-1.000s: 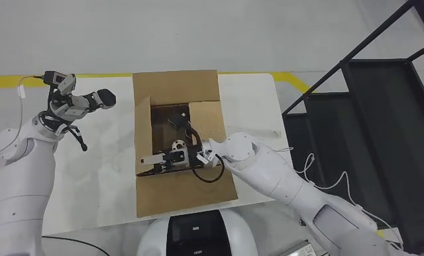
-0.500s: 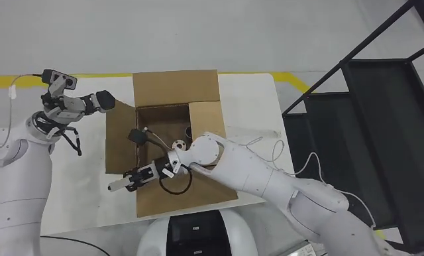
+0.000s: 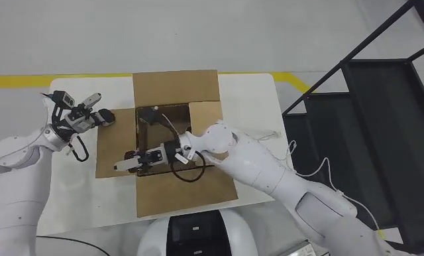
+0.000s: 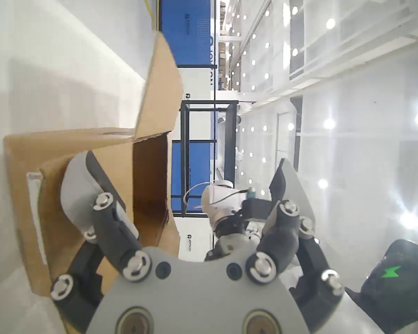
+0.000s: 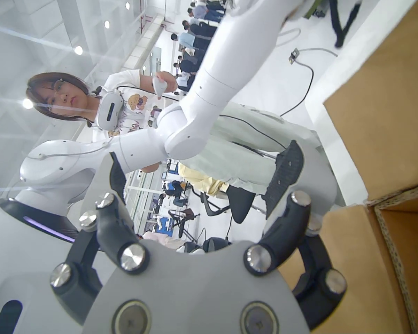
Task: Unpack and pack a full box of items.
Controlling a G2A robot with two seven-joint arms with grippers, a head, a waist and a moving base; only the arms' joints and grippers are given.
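The box is dull brown cardboard, wavy at its cut edges; the table is white and smooth; the left gripper and right gripper have shiny metal screws on dull grey and black parts.

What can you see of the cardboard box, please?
The cardboard box is brown corrugated board, upright at the middle of the table, top open, left flap folded outward. Its inside is dark; contents cannot be made out. The right gripper hangs over that flap, the left gripper beside its far corner.
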